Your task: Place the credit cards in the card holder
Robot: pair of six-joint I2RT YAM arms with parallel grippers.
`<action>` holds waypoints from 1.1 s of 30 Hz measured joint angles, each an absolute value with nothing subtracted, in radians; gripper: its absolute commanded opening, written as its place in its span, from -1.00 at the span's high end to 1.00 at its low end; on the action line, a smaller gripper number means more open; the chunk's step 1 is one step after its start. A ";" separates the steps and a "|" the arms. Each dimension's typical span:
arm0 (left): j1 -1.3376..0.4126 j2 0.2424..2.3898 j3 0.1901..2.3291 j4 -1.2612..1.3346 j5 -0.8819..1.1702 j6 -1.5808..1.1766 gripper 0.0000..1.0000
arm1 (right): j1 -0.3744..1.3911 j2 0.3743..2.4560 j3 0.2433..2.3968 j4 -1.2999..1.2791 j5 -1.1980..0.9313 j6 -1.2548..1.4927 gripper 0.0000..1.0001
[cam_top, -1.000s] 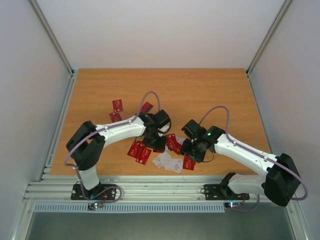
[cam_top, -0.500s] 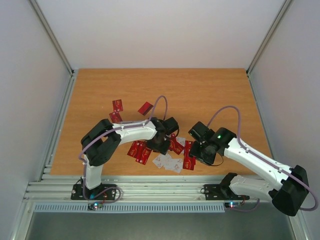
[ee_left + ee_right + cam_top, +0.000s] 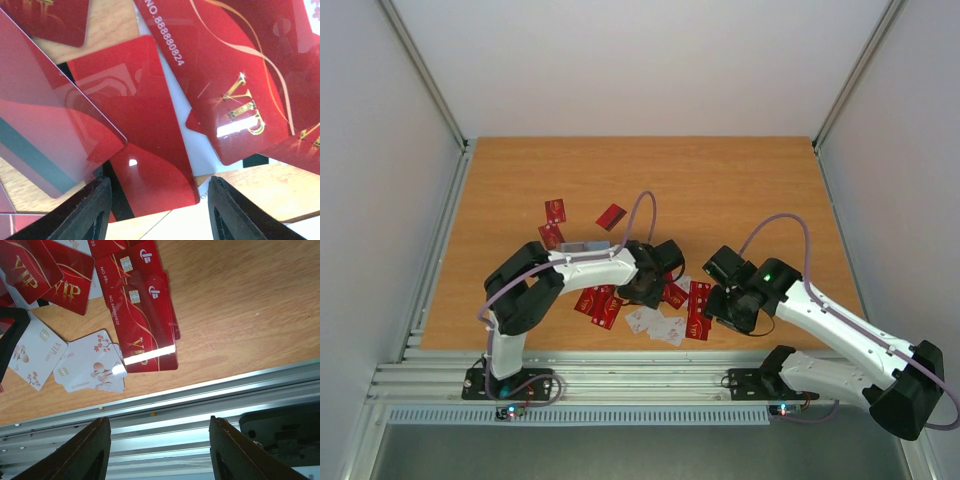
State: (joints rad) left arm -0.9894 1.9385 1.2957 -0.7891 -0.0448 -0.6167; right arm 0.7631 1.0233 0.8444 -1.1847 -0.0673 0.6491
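— What is the biggest thing in front of you?
— The wooden table [image 3: 750, 180]; then the aluminium rail [image 3: 620, 375] along its near edge; then the left arm [image 3: 590, 265] and the right arm [image 3: 830, 315], both folded in toward the middle.
— And the grippers?
— The left gripper [image 3: 642, 292] hangs low over the heap, jaws roughly half apart, clamped on nothing that I can see; a red card [image 3: 150, 150] lies flat under the gap. The right gripper [image 3: 728, 308] stands about as wide, nothing between its jaws; it hovers near the table's front edge.
— The card holder?
— I take the greyish sliver just behind the left forearm for the card holder [image 3: 585, 246]; most of it is hidden, so I cannot be sure.
— The credit cards?
— The credit cards [image 3: 605, 303] lie mid-table toward the front; a loose red heap under the left gripper; a red stack [image 3: 698, 310] just beside the right gripper; a few white cards [image 3: 657, 325] between those, overlapping; three red ones well apart, farther back on the left.
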 measured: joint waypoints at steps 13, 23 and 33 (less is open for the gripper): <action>-1.023 1.890 1.210 -0.725 -0.057 -0.673 -0.07 | 0.763 1.021 0.844 -1.187 -0.079 0.623 -0.08; -1.029 1.722 0.978 -0.585 0.002 -0.705 -0.05 | 0.838 1.102 0.827 -1.098 -0.110 0.631 -0.07; -1.074 1.629 0.850 -0.431 0.168 -0.735 0.01 | 0.991 1.208 0.744 -0.877 -0.159 0.735 -0.07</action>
